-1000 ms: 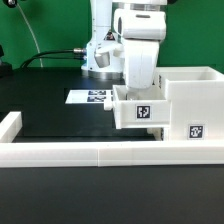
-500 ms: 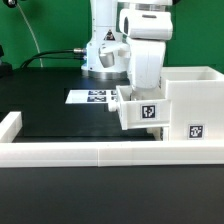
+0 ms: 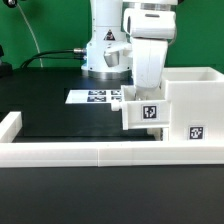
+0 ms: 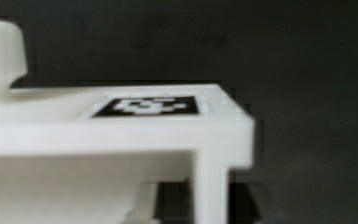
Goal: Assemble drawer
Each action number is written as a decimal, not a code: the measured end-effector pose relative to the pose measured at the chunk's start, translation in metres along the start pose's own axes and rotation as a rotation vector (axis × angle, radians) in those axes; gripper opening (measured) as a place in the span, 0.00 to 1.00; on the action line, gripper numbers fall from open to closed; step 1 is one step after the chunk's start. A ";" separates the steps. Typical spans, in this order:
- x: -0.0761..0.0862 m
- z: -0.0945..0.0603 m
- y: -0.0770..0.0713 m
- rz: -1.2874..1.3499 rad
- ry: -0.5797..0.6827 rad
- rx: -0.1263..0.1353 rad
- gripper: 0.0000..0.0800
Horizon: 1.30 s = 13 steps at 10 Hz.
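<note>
1. Gripper (image 3: 147, 88) sat low over the small tray (image 3: 146, 111); it was nearly closed, most likely squeezing the tray.
2. Big housing (image 3: 192, 108) stood at the exterior view's right, with the tray at its left side.
3. My guess: a tilted tray could jam there.
4. The wrist view was blurry.

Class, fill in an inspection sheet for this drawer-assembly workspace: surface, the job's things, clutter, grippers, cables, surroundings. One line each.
Surface: black table, edged by a low white border rail.
Job's things: white drawer housing with a square tag on its front; small tagged tray beside it on the exterior view's left, under the arm.
Clutter: nothing seen; only the marker board lies flat behind.
Grippers: gripper at the tray; jaws nearly closed, most likely squeezing the tray.
Cables: black cable curving behind the robot base.
Surroundings: green backdrop.
</note>
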<state>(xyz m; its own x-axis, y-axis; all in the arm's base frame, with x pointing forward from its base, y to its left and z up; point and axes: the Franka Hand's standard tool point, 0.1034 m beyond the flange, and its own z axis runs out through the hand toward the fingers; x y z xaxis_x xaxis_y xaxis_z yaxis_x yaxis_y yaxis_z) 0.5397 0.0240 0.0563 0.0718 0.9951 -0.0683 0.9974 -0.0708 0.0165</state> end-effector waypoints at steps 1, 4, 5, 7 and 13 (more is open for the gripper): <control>-0.001 -0.002 0.001 0.001 -0.001 -0.002 0.29; -0.004 -0.018 0.002 0.001 -0.020 0.010 0.69; -0.007 -0.025 0.002 0.001 -0.028 0.014 0.79; -0.018 -0.039 0.004 -0.015 -0.046 0.024 0.80; -0.075 -0.035 0.006 -0.118 -0.021 0.058 0.81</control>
<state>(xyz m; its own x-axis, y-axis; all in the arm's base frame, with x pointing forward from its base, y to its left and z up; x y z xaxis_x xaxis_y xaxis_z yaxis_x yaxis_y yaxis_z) 0.5394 -0.0491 0.0968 -0.0464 0.9951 -0.0875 0.9978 0.0420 -0.0510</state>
